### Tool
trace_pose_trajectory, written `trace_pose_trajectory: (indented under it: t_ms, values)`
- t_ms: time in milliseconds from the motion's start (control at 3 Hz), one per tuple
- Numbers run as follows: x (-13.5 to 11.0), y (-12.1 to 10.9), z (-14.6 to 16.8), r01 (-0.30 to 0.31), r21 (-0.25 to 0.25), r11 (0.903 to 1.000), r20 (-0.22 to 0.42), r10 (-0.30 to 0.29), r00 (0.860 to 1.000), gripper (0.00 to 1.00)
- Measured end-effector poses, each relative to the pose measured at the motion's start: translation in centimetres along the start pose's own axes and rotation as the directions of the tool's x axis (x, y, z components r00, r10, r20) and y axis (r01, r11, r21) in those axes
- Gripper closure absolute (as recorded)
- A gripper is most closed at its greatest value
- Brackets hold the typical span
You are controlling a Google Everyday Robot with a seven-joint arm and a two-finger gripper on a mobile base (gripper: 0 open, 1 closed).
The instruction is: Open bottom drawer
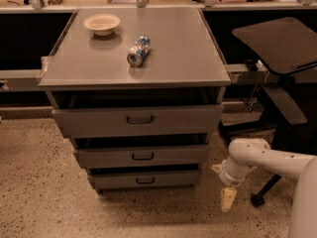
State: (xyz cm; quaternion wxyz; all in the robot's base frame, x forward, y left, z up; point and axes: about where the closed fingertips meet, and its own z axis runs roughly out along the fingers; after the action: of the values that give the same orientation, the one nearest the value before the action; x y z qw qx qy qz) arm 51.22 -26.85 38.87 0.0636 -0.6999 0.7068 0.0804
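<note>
Cabinet [173,48] of grey metal is seen at centre, with three drawer fronts stacked. The bottom drawer [119,179] is set lowest, just above the speckled floor [44,182], with its dark handle [145,180] at centre. It appears pushed in, though the shadow above it makes this hard to judge. The gripper [228,200] is held pointing down, right of that drawer and apart from it. It is released, not clenched. A bowl [102,24] and a can [138,50] are placed on top.

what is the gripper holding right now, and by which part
Nothing: the gripper hangs low beside the narrow grey metal bottom drawer, touching neither it nor its dark bar handle.
</note>
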Motion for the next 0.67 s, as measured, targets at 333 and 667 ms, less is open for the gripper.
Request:
trace_pose_trajectory:
  t_ms: [333, 667]
  values:
    - [0.0, 0.0, 0.0, 0.0, 0.0, 1.0, 0.0, 0.0, 1.0, 0.0]
    - [-1.0, -0.7, 1.9, 0.048, 0.05, 0.9976, 0.082, -0.052, 0.995, 0.0]
